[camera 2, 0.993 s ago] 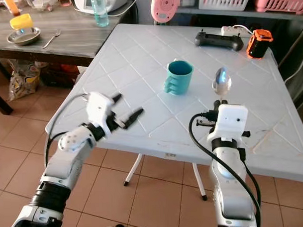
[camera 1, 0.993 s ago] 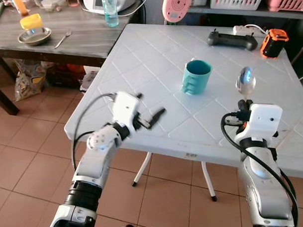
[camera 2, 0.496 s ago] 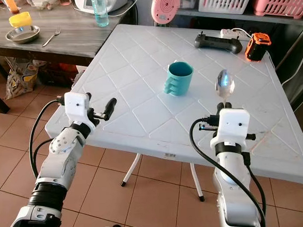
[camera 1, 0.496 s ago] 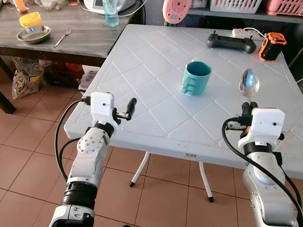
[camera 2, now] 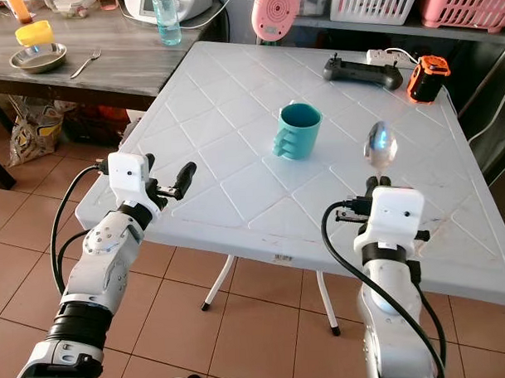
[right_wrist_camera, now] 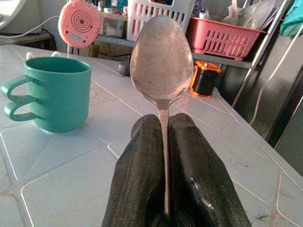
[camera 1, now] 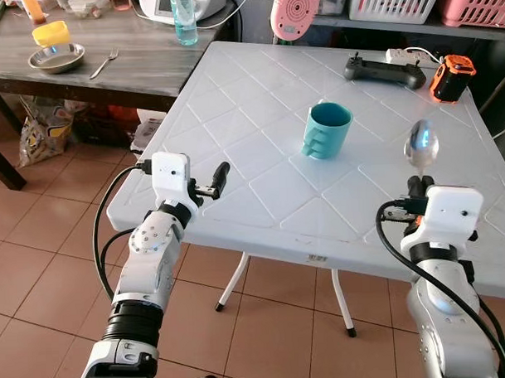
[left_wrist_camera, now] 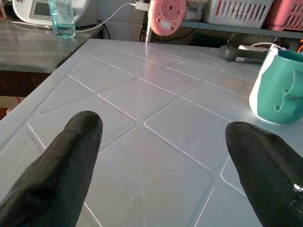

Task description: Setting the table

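The right gripper (right_wrist_camera: 163, 142) has its jaws pressed on the handle of a spoon (right_wrist_camera: 161, 59), whose bowl points up above the near right part of the white desk (camera 1: 258, 97). The left gripper (camera 1: 212, 180) hangs at the desk's near left edge, jaws spread. A teal mug (camera 1: 327, 130) stands mid-desk; nothing can be seen inside it. On the wooden desk (camera 1: 140, 60) to the left, a metal bowl (camera 1: 57, 57) holds a yellow object (camera 1: 50, 33), a fork (camera 1: 104, 62) beside it.
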Robot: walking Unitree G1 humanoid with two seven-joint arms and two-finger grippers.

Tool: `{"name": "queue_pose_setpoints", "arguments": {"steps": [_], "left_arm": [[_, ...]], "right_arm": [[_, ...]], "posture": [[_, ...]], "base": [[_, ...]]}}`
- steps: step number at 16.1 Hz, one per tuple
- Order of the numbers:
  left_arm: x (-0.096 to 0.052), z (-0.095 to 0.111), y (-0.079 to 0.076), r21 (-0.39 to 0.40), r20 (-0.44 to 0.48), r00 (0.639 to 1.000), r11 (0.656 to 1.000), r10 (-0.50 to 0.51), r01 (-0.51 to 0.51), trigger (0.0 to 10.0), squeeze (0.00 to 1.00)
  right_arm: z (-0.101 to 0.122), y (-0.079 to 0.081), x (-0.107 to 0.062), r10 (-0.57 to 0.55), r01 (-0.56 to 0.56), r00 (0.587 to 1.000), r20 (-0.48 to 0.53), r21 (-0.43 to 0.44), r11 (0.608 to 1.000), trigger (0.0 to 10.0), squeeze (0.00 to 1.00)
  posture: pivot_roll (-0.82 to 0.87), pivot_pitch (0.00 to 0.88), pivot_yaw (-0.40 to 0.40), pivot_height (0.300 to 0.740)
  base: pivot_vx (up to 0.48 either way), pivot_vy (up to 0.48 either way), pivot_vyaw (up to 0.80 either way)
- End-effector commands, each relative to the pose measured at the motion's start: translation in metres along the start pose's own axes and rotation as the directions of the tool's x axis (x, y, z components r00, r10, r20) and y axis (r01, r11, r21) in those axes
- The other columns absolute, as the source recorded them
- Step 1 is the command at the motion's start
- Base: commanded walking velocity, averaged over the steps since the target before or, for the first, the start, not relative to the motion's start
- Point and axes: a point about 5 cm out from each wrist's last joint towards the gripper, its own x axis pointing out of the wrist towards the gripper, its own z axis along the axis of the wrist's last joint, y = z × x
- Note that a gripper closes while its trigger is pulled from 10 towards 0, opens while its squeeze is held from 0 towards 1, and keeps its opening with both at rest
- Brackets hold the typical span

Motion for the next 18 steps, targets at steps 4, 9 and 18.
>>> {"name": "queue_pose_setpoints", "arguments": {"steps": [4,9,18], "left_arm": [[-0.021,-0.011,0.015,0.015,-0.055,0.998,1.0,0.025,-0.024,10.0,0.0],[-0.047,-0.022,0.032,0.049,-0.108,0.991,0.996,0.077,-0.072,10.0,0.0],[-0.06,-0.024,0.034,0.079,-0.154,0.986,0.996,0.055,-0.043,10.0,0.0]], "right_arm": [[-0.002,-0.009,-0.011,-0.018,0.017,1.0,-0.01,-0.003,1.0,10.0,0.0],[-0.009,-0.014,-0.019,-0.018,0.018,0.999,-0.045,-0.011,1.0,10.0,0.0],[-0.011,-0.011,-0.022,-0.02,0.02,0.998,-0.051,-0.003,1.0,10.0,0.0]], "posture": [[0.17,0.109,-0.039,0.74],[0.2,0.118,-0.053,0.74],[0.21,0.124,-0.038,0.74]], "base": [[0.0,0.251,0.0],[0.0,0.335,0.0],[0.0,0.389,0.0]]}}
